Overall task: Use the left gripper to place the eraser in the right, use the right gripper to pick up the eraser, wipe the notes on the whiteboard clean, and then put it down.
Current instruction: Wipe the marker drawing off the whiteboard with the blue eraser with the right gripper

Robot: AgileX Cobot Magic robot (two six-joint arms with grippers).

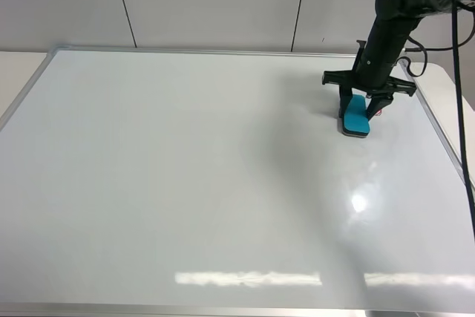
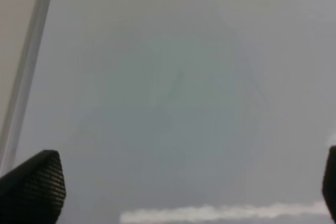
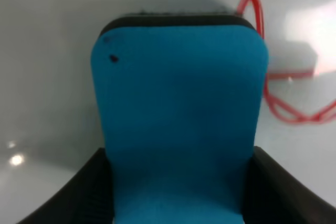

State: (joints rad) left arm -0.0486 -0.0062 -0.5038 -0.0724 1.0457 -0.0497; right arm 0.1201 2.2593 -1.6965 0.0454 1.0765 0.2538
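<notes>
- While the eraser point(image 1: 355, 118) sat pinched in the right gripper point(image 1: 364, 103), its felt base appeared to rest on the whiteboard point(image 1: 185, 183) near the far right corner.
- The red notes point(image 3: 294, 74) lay just beside it, not yet wiped.
- The handover looked done; wiping and putting down were left.
- The left gripper point(image 2: 181, 184) hung spread and empty over bare board.

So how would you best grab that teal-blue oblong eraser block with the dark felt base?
By its two long teal sides, coming straight down from above: the eraser lies felt side down on the glossy whiteboard, so only its top and sides are free. The black two-fingered right gripper clasps it that way now.
</notes>
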